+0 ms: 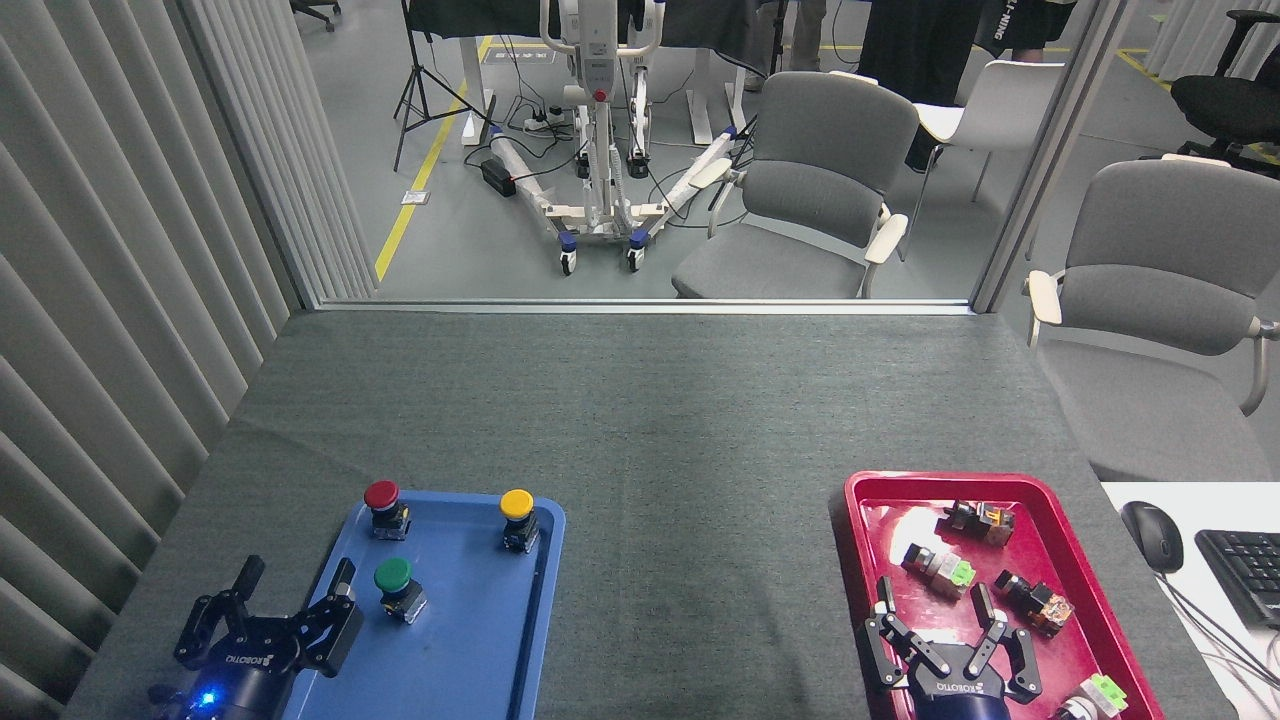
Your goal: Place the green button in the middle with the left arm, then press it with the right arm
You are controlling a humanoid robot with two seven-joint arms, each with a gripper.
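The green button (394,577) stands upright on the blue tray (470,640), in its left half. My left gripper (294,578) hovers over the tray's left edge, just left of the button, open and holding nothing. My right gripper (932,600) is open over the red tray (865,500) at the lower right, with nothing between its fingers. Bare dark grey cloth, the middle (690,580), lies between the two trays.
A red button (382,500) and a yellow button (517,510) stand at the back of the blue tray. Several small switch parts (940,568) lie in the red tray. A mouse (1152,535) and keyboard (1245,570) sit off the table's right.
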